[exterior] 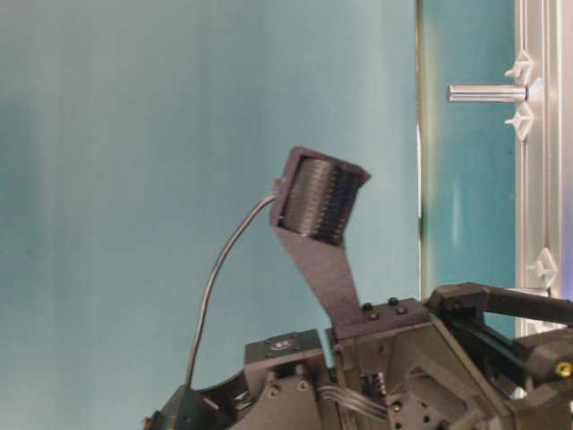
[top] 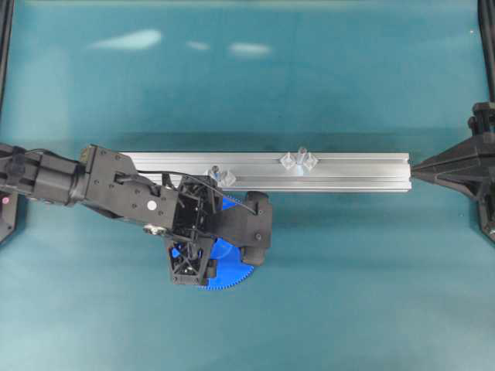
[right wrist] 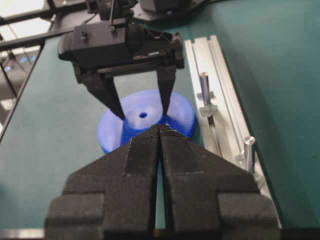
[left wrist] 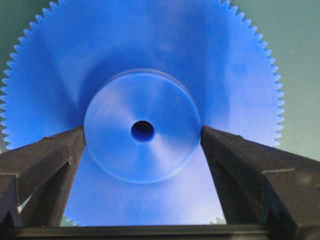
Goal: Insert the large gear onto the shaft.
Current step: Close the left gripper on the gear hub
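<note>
A grooved aluminium rail [top: 340, 171] (silvery, long) lies across the teal table [top: 247, 77].

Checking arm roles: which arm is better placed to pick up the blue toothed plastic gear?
Left: the left gripper stands open astride the blue toothed plastic gear's hub; the right gripper is shut, farther back.

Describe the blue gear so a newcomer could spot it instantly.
Find the long silver aluminium rail lying across the teal table; just in front of its left end hovers the black left gripper, jaws open. Directly beneath it lies the wide flat bright-blue plastic gear: the only blue object, fine teeth round its rim, raised round hub with a small centre hole.
</note>
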You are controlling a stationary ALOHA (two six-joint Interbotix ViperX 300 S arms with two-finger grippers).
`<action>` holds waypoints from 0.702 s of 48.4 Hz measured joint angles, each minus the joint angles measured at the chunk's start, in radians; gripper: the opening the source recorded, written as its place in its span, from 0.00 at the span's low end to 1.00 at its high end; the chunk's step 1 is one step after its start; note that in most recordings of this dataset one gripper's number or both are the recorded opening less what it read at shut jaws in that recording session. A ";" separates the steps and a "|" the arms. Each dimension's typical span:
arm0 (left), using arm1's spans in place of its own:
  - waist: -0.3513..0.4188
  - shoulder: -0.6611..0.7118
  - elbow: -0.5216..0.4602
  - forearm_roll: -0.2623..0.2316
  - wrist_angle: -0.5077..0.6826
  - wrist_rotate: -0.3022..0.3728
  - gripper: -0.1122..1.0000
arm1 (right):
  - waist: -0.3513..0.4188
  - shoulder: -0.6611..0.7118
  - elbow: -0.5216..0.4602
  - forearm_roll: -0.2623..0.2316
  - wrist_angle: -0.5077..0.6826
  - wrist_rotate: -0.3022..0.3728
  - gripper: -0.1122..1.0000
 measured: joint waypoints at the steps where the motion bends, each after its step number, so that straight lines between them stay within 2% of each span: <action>1: 0.002 0.002 0.000 0.002 0.000 0.000 0.95 | 0.000 -0.002 0.002 0.000 0.000 0.000 0.14; 34: 0.014 0.017 -0.014 0.000 0.000 -0.002 0.95 | 0.000 -0.002 0.009 0.000 0.002 0.000 0.14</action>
